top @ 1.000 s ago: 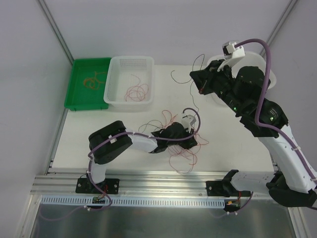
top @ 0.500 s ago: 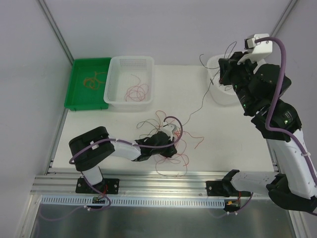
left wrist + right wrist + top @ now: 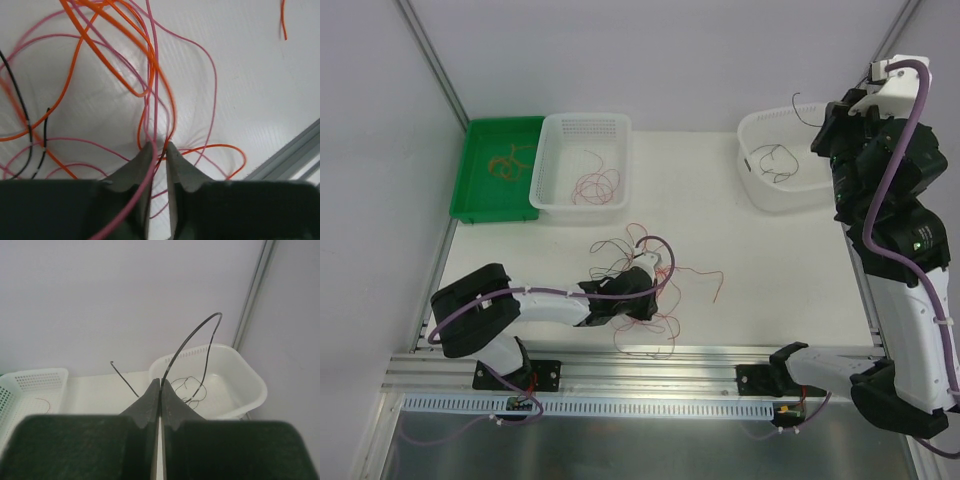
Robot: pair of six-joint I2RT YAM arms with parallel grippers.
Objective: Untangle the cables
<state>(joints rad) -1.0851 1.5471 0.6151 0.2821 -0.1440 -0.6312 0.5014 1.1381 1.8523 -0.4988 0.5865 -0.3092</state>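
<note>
A tangle of thin red, pink and orange cables (image 3: 665,300) lies on the white table near the front edge. My left gripper (image 3: 638,288) sits low in it. In the left wrist view the jaws (image 3: 159,146) are nearly closed on a thin red-orange cable (image 3: 150,60), and a pink cable (image 3: 155,50) runs over the left finger. My right gripper (image 3: 830,135) is raised at the back right, shut on a black cable (image 3: 200,327) that arcs up from the fingertips (image 3: 160,381) and hangs into the white tub (image 3: 245,372).
The white tub (image 3: 760,195) at the back right holds black wires (image 3: 775,160). A white perforated basket (image 3: 582,207) at the back left holds red wires (image 3: 595,185). A green tray (image 3: 470,205) beside it holds orange-tan wires (image 3: 505,165). A metal rail (image 3: 650,365) runs along the front.
My right gripper has carried the black cable up and right to over the white tub. My left gripper has dragged the red-orange tangle left and toward the front edge.
</note>
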